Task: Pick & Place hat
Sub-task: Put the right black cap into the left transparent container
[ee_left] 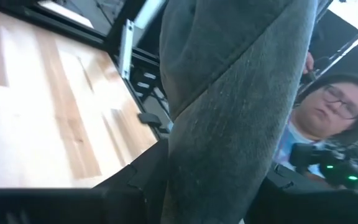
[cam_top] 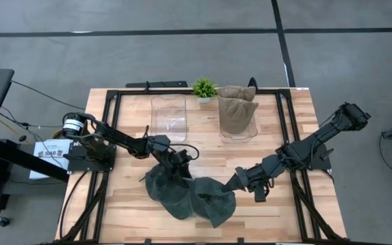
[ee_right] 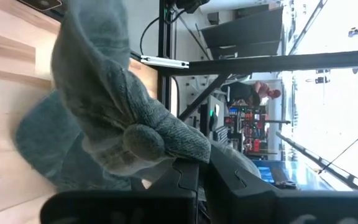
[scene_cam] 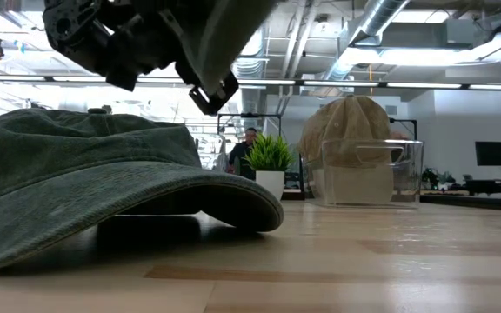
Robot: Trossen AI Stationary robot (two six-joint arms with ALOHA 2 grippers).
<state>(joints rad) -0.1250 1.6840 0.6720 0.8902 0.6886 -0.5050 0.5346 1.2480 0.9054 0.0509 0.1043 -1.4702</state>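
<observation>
We have one hand clenched on the green hat (cam_top: 189, 196): the right hand (cam_top: 235, 182). It is held above the counter (cam_top: 278, 218), far from the empty bin (cam_top: 169, 117); placing remains.

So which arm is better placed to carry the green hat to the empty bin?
Probably left. The left gripper is part open around the green hat just below the empty bin; the right gripper, pinching the crown, sits nearer the bin holding tan hats.

From here I can make out printing on only one thing: a white label (cam_top: 50, 151) beside the left arm's base, off the bench's left edge. Its letters are too small to read.
</observation>
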